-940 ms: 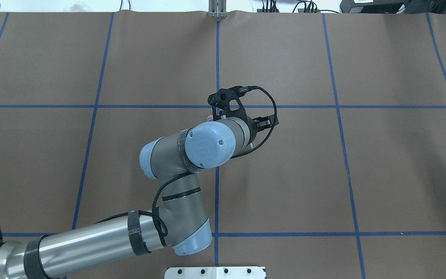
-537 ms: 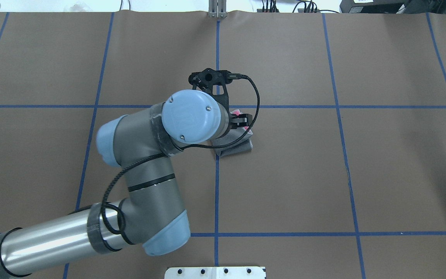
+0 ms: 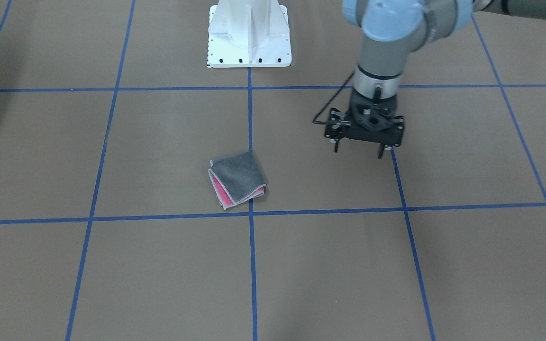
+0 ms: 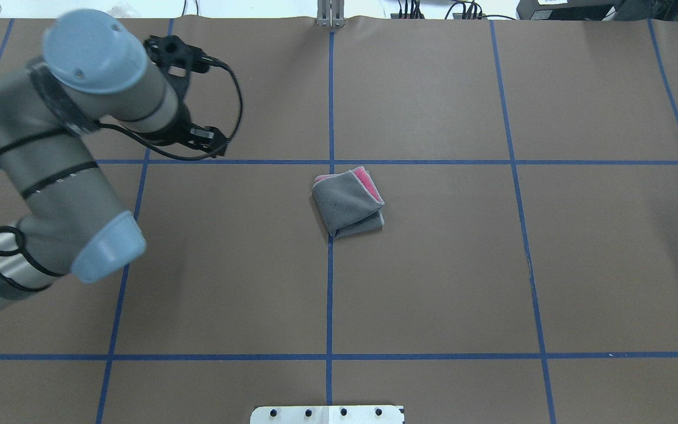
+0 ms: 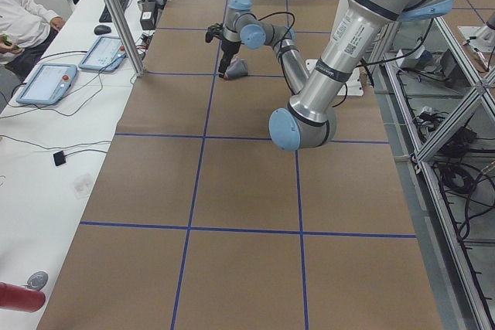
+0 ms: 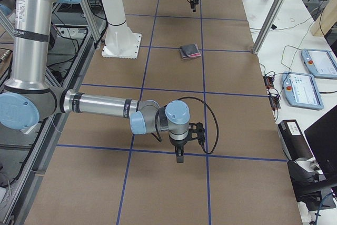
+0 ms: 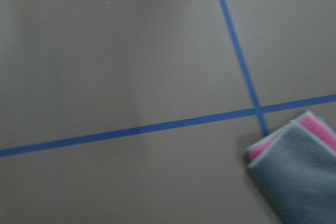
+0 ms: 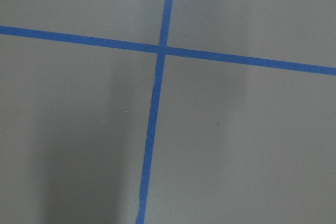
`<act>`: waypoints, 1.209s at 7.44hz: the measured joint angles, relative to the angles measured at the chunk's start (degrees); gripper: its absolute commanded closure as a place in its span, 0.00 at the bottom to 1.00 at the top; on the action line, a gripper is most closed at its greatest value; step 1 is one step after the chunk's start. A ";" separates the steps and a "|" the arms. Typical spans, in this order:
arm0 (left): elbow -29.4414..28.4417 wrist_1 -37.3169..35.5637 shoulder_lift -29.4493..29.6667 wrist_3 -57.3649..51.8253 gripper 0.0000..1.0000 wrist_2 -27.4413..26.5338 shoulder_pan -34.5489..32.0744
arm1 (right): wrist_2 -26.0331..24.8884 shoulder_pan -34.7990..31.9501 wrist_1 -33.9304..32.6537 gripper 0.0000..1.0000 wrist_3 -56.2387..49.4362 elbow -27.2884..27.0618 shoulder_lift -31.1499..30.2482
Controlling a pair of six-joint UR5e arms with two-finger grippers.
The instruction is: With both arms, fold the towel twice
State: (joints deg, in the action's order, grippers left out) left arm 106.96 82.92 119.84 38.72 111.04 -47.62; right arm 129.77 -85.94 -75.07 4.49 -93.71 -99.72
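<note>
Towel [image 4: 348, 203] folded square, pink edge facing away from robot. Left gripper [image 4: 206, 141]: wide open. Right gripper [image 6: 179, 156] (side view only): cannot tell jaw spread.

Brown paper cover [image 4: 433, 282] over whole table, slight crease at far edge. Blue tape lines [image 4: 329, 294] mark grid of large squares on it. White pedestal [image 3: 249, 33] bolted at robot side, on centre line. Small metal bracket [image 4: 330, 15] at far edge, same line. White side table [image 5: 39, 191] along operators' side: two teach pendants [image 5: 46, 83], keyboard [image 5: 120, 1], mouse [image 5: 101, 29], loose cables. Aluminium post [image 5: 116, 17] upright at table edge. Seated person in white shirt [image 5: 23, 25] beside pendants. Red cylinder [image 5: 19, 297] at near corner.
</note>
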 measured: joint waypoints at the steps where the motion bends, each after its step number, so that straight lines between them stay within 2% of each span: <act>1: 0.06 0.11 -4.87 -7.81 0.00 5.93 -5.86 | 0.07 -0.39 -0.11 0.01 -0.01 0.21 0.07; 2: -0.09 0.15 -10.15 -15.39 0.00 9.96 -11.22 | 0.17 -0.86 -0.38 0.01 0.00 0.08 0.28; 3: -0.30 -0.01 -14.25 -19.93 0.00 11.77 -14.78 | 0.25 -1.27 -1.30 0.01 0.00 -0.36 0.87; 6: -3.82 -0.35 -21.74 -27.47 0.00 17.45 -22.85 | -0.11 -1.81 -9.30 0.01 -0.10 -3.56 3.91; 9: -6.46 0.01 -28.54 -43.42 0.00 19.78 -32.47 | -0.49 -1.59 -11.57 0.00 -0.42 -4.36 5.22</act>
State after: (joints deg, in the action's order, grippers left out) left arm 100.50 82.93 91.30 -4.69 130.82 -80.10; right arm 129.29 -87.53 -86.65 4.07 -98.07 -94.50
